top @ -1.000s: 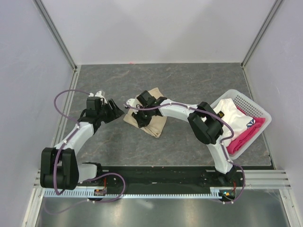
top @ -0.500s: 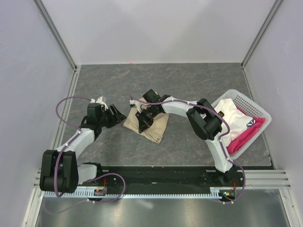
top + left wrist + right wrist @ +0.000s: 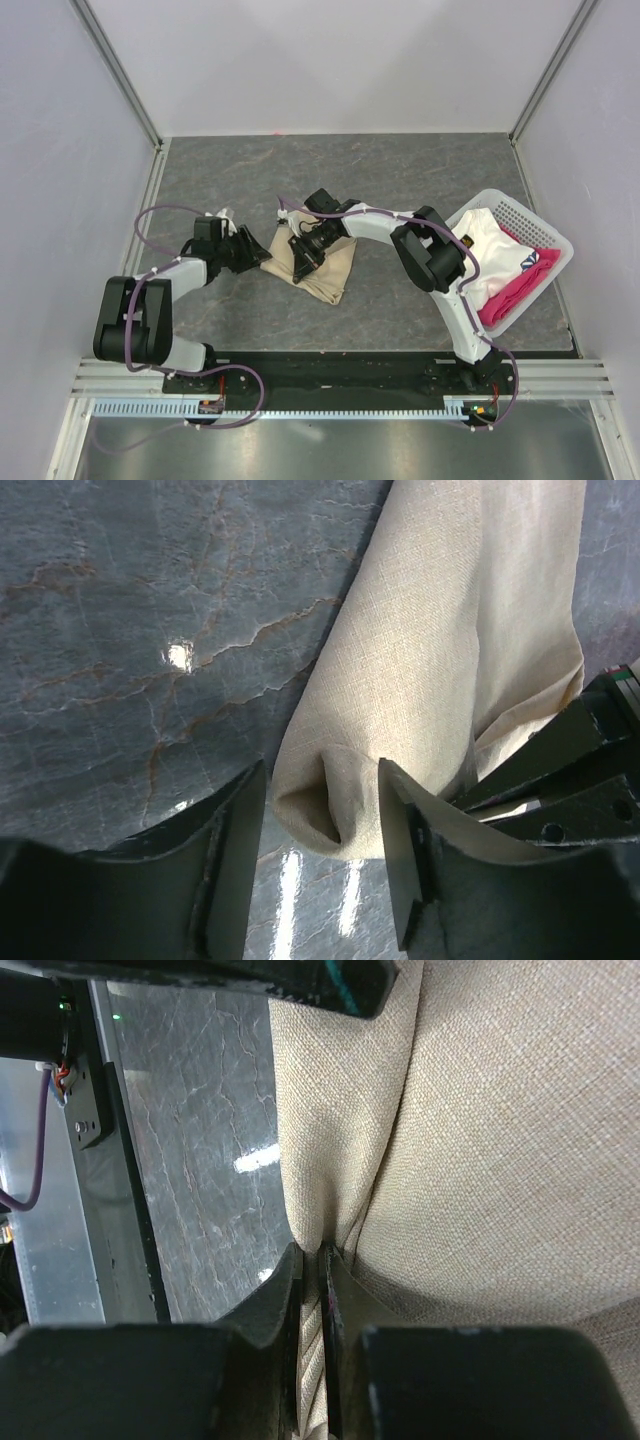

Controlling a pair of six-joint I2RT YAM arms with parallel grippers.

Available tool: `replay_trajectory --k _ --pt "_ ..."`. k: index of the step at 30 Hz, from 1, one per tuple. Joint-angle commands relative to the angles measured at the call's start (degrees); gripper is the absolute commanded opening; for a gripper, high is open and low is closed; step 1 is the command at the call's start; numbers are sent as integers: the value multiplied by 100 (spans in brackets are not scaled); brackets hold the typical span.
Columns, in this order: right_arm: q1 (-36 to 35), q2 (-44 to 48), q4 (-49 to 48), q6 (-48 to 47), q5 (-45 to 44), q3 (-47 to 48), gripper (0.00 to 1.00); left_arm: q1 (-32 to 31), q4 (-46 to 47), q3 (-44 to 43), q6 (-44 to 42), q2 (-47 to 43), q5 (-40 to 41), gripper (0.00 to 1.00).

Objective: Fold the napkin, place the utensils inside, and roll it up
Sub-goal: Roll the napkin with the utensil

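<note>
The beige napkin (image 3: 330, 268) lies on the grey table still broad, with only its near edge folded over. My right gripper (image 3: 303, 260) is on its left part, shut on a fold of the cloth (image 3: 330, 1200); its jaws (image 3: 318, 1252) pinch that fold tight. My left gripper (image 3: 262, 255) is at the folded edge's left end. In the left wrist view the folded edge (image 3: 450, 660) has its end between the left gripper's (image 3: 320, 772) open fingers, with a gap to the left finger. The utensils are hidden from every view.
A white basket (image 3: 548, 232) stands at the right edge of the table, holding a white cloth (image 3: 490, 240) and a pink-red cloth (image 3: 510, 290). The right arm's links pass over the table between basket and napkin. Grey walls enclose the table.
The left gripper has moved right, up to the folded edge's end, and has narrowed somewhat. The right gripper and the napkin have shifted slightly toward the near edge.
</note>
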State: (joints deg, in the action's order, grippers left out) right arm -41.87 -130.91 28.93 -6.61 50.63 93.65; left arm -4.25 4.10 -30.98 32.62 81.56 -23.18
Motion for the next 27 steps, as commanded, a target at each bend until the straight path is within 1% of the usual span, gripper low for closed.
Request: replay_trajectory --k 1,3,4,6,7,9,10,13,14,15,16,18,19,21,22,23,25,26,27 --pt "12 -365 350 -174 -300 -57 11 -14 -32 -259 60 298 -292 44" --pt "29 -374 350 -174 -282 -31 11 -41 -76 -294 60 404 -363 37" --pt "21 -391 342 -165 -282 -13 11 -58 -102 -303 43 457 -380 29" --pt "29 -409 368 -121 -299 48 11 -76 -120 -303 34 554 -389 21" --pt "29 -391 377 -104 -299 75 11 -76 -128 -312 34 589 -380 13" --pt "29 -260 377 -33 -387 110 13 -76 -172 -356 16 624 -337 4" --pt "38 -181 368 -33 -431 101 15 -76 -190 -399 -1 642 -319 2" --pt "38 179 333 -33 -737 57 30 -76 -322 -505 -19 695 -362 2" --pt "30 276 324 -33 -826 5 41 -76 -357 -514 -10 695 -354 2" --pt "29 494 298 -16 -888 -22 46 -76 -374 -514 -1 660 -354 2" --pt "38 610 254 -7 -1010 -109 56 -76 -375 -523 -1 651 -337 2" --pt "21 1004 140 37 -1204 -241 60 -76 -611 -567 -1 642 -284 2" --pt "-5 1145 96 28 -1553 -389 63 -76 -655 -610 -10 651 -240 2" --pt "-119 1610 -53 2 -2002 -601 65 -76 -691 -637 -10 686 -213 2" --pt "-259 1769 -115 -24 -2222 -846 66 -67 -726 -681 -1 721 -239 2" --pt "-365 1928 -185 -42 -2703 -978 66 -67 -744 -707 -1 756 -266 2" --pt "-681 2367 -405 -33 -3136 -1381 68 -67 -788 -786 -10 835 -301 2" --pt "-804 2482 -423 -42 -3591 -1497 68 -67 -805 -804 -19 835 -301 2" --pt "-1014 2692 -527 -33 -3822 -1611 68 -67 -823 -830 -19 853 -293 2"
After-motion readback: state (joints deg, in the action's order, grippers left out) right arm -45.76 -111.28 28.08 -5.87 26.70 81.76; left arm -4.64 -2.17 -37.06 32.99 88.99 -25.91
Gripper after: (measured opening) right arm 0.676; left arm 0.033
